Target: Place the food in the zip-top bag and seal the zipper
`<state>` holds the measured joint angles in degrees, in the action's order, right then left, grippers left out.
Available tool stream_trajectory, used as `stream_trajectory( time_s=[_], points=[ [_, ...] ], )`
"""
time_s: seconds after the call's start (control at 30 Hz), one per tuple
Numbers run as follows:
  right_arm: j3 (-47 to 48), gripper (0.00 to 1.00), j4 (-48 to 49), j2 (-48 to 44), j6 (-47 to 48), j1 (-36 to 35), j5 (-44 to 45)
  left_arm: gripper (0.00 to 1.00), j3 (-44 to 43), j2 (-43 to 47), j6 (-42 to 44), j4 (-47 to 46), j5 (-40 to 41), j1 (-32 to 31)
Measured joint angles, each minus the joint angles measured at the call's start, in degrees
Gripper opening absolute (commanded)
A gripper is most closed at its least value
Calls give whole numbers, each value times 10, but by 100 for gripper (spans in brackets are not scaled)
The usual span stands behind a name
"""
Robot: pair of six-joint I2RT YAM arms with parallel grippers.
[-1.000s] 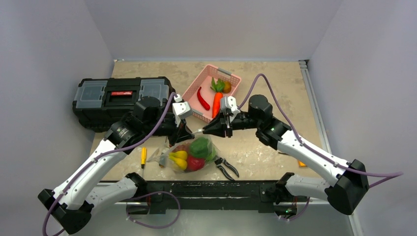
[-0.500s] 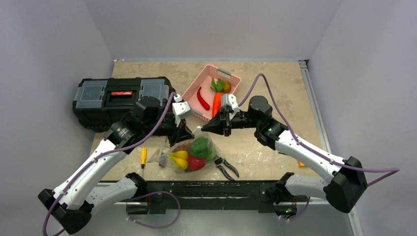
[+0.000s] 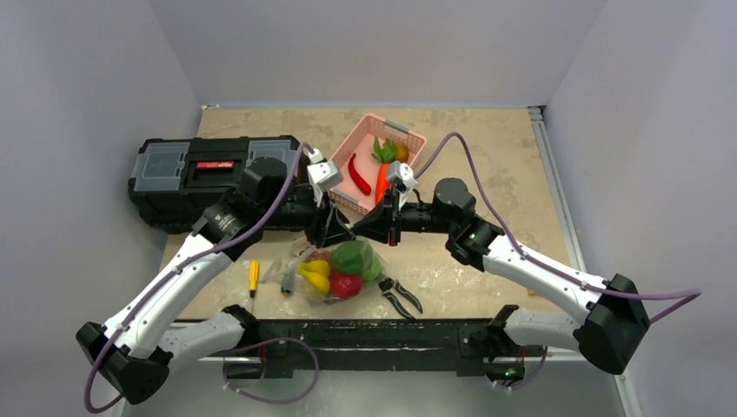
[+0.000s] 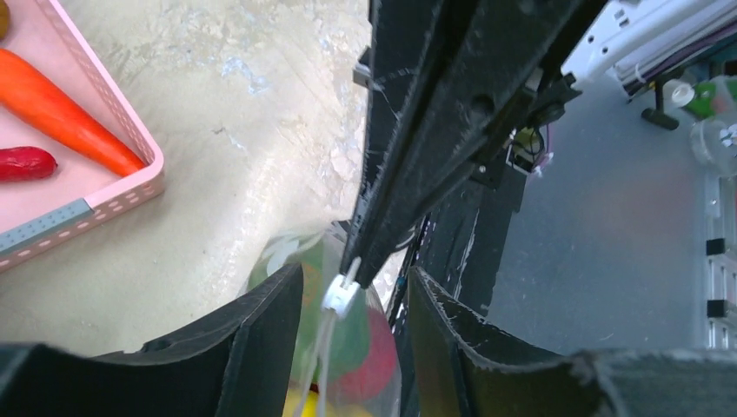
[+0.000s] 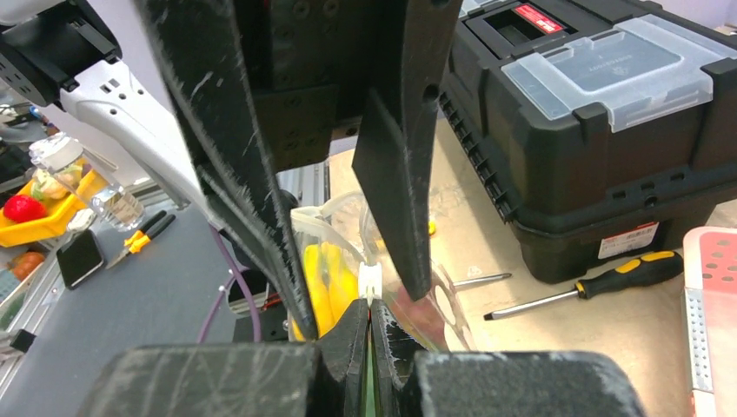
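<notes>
The zip-top bag (image 3: 323,261) hangs from my right gripper above the near part of the table, holding a green pepper (image 3: 350,257), a yellow banana (image 3: 315,276) and a red fruit (image 3: 345,285). My right gripper (image 3: 358,231) is shut on the zipper (image 5: 368,300), its own view (image 5: 369,306) showing a white slider (image 5: 369,282) just ahead of its tips. My left gripper (image 3: 337,233) is open, and in the left wrist view (image 4: 352,278) its fingers (image 4: 269,321) stand either side of the slider (image 4: 341,297) without touching it. The food shows through the bag below it (image 4: 352,343).
A pink basket (image 3: 408,132) with a carrot and a red chilli sits behind the grippers. A black toolbox (image 3: 200,174) stands at the left. Pruning shears (image 3: 400,295) lie right of the bag. A yellow screwdriver (image 3: 254,276) lies left of it.
My left gripper has opened beside the right gripper and now straddles the slider. My right gripper has shifted a little left, still holding the bag's rim.
</notes>
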<state>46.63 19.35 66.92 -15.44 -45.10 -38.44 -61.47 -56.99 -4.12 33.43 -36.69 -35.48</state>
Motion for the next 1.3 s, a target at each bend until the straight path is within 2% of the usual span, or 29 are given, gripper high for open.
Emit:
stream_trajectory(
  time_s=[0.17,0.4,0.53,0.63,0.83,0.93,1.07,1.3],
  points=[
    [0,0,3,0,-6,-1,1,28,-29,-29,-24,-11,-36,34],
    [0,0,6,0,-10,0,0,25,-36,-38,-7,-11,-101,47],
    [-1,0,7,0,-11,0,-2,34,-32,-35,7,-11,-116,48],
    [-1,0,8,0,-11,0,-2,35,-32,-30,18,-6,-120,48],
    [-1,0,8,0,-13,0,-3,24,-24,-20,41,11,-111,48],
    [-1,0,8,0,-14,0,-3,22,-24,-20,50,19,-103,48],
    [-1,0,8,0,-15,1,-3,1,-24,-20,55,23,-93,48],
    [-1,0,8,1,-4,1,-9,0,-24,-17,59,24,-81,48]
  ],
)
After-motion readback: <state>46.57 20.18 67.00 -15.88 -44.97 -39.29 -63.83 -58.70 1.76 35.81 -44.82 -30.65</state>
